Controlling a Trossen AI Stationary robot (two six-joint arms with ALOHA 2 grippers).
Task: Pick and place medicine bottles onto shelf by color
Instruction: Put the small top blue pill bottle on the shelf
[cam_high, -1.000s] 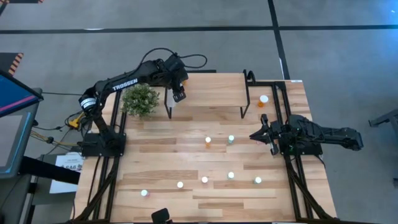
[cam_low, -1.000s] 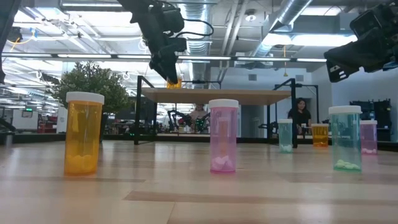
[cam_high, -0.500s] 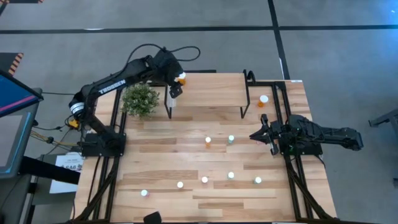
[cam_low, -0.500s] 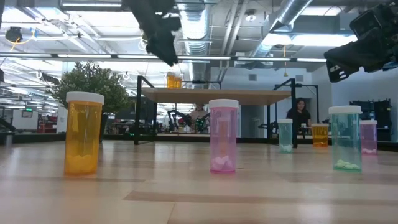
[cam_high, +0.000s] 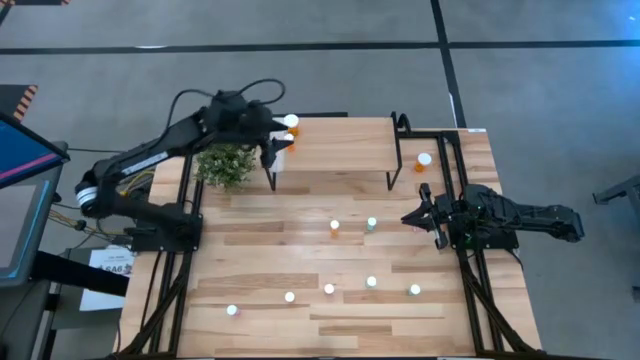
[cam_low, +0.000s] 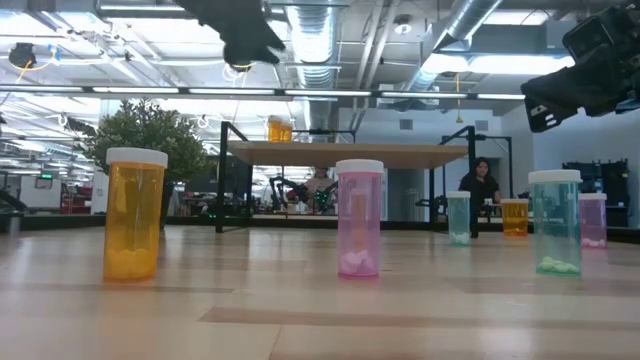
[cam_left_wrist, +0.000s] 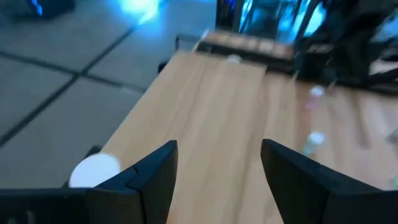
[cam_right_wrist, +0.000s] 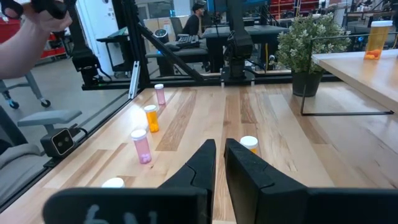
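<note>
An orange medicine bottle (cam_high: 290, 125) with a white cap stands upright on the shelf (cam_high: 340, 145) at its far left corner, also seen in the low view (cam_low: 279, 129). My left gripper (cam_left_wrist: 217, 168) hangs open above and just left of it (cam_high: 272, 145), touching nothing; the bottle's cap (cam_left_wrist: 94, 169) shows beside one finger. Several more bottles stand on the table: orange (cam_low: 134, 213), pink (cam_low: 359, 217), green (cam_low: 555, 222). My right gripper (cam_right_wrist: 219, 155) rests shut at the table's right edge (cam_high: 410, 217).
A potted plant (cam_high: 225, 160) stands by the shelf's left end, under my left arm. One orange bottle (cam_high: 424, 160) stands right of the shelf. Black frame rails run along both table sides. A person's hand (cam_right_wrist: 25, 31) shows beyond the table.
My left gripper has let go of the orange bottle on the shelf, risen and drawn back toward the table's left edge, tipping from pointing steeply down to a slant well short of level. The bottle stays upright on the shelf's far left corner.
</note>
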